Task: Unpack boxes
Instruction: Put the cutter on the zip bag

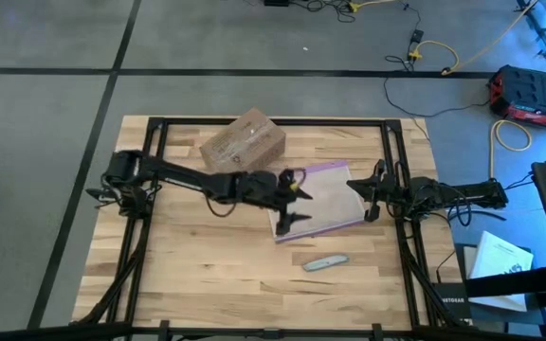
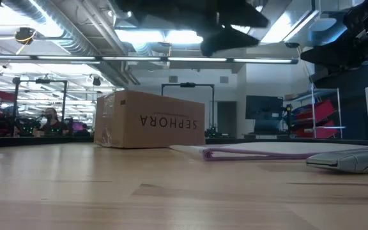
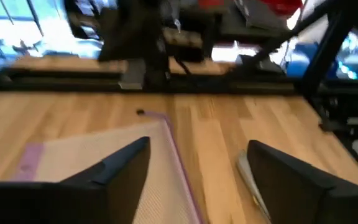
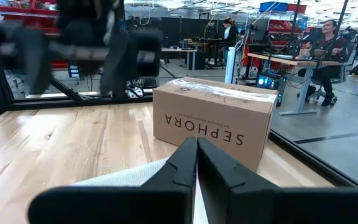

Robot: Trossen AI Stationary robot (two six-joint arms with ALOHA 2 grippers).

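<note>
The box (image 1: 243, 141) sits closed at the upper middle of the worktop (image 1: 197, 265). The left hand (image 1: 297, 201) hovers at centre frame over the clear bag (image 1: 325, 204), fingers spread and seemingly empty. The right hand (image 1: 369, 196), pinched shut and empty, rests at the bag's right edge.

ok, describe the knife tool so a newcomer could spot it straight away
On the wooden table, look toward the near edge, just past the clear plastic bag with the purple zip strip. The small grey knife-like tool lies flat there by itself, far smaller than the brown cardboard box at the far side.
</note>
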